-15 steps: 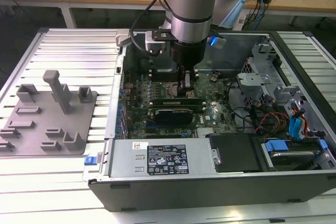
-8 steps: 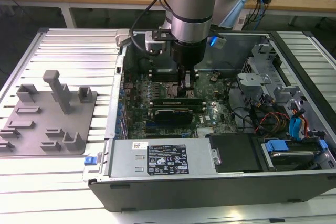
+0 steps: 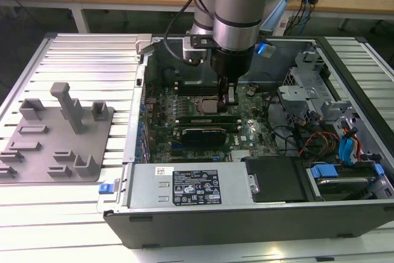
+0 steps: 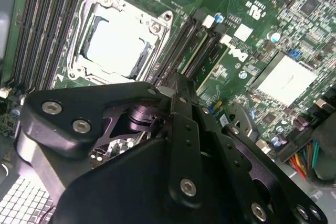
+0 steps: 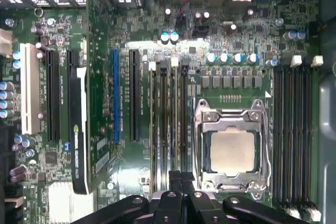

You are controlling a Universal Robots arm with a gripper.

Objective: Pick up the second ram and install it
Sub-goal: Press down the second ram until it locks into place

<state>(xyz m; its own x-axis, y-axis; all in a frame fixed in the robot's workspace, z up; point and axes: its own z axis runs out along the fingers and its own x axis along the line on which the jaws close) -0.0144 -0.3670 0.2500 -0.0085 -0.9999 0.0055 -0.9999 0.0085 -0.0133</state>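
My gripper (image 3: 229, 98) is down inside the open computer case, at the memory slots beside the processor socket (image 3: 203, 104). In both wrist views its black fingers (image 4: 181, 129) stand close together, shut. The tips of my gripper (image 5: 177, 182) are at one end of the slots (image 5: 168, 119). Green sticks stand edge-up in these slots. The second ram (image 4: 195, 51) is the thin green strip in line with my fingertips, and it lies along its slot (image 3: 206, 117). Whether the fingers touch it is hidden by the gripper body.
The grey fixture plate (image 3: 55, 133) with its blocks lies on the ribbed table at the exterior view's left. A graphics card (image 3: 200, 133) sits just in front of the slots. Cable bundles (image 3: 326, 140), drive bays and the power supply (image 3: 191, 186) crowd the case.
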